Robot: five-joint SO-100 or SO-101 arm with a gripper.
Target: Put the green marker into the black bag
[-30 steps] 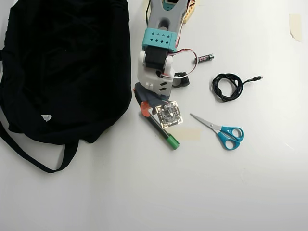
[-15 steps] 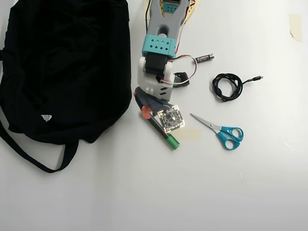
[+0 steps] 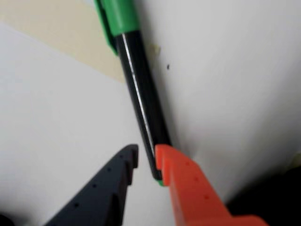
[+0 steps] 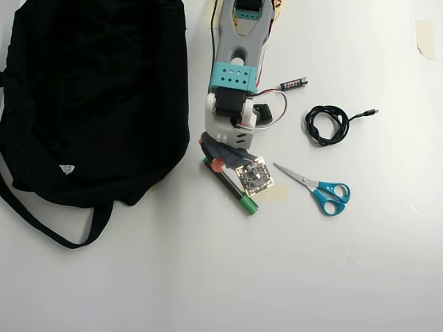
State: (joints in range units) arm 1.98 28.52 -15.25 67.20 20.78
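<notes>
**Fingers hover above the marker's tail end**

Near the centre of the overhead view, the green marker [image 4: 233,188] lies flat on the white counter [image 4: 208,277], slanting from upper left to lower right with its green cap toward the lower right, resting on a patch of beige tape [image 4: 277,194]. The arm [image 4: 235,76] reaches down from the top edge, and the gripper [image 4: 211,158] sits over the marker's uncapped upper-left end.

The wrist view shows it closer, though it is blurred: the gripper [image 3: 146,160] has its dark finger on the left and its orange finger [image 3: 188,188] on the right, spread slightly, with the tail of the marker [image 3: 141,99] below the narrow gap between them. Both fingers are still above the barrel's end, not touching it. Nothing is pinched yet by the look of it. Taking the marker at its tail rather than its middle seems forced by the arm's reach, and would leave the long capped end hanging free, so it may swing or slip once lifted.

The black bag [image 4: 90,97] fills the upper left of the overhead view, close beside the arm, its strap [image 4: 41,221] trailing toward the lower left. Right of the marker lie blue-handled scissors [image 4: 322,190], a coiled black cable [image 4: 329,124] and a small battery [image 4: 293,84], all apart from the grasp.
</notes>
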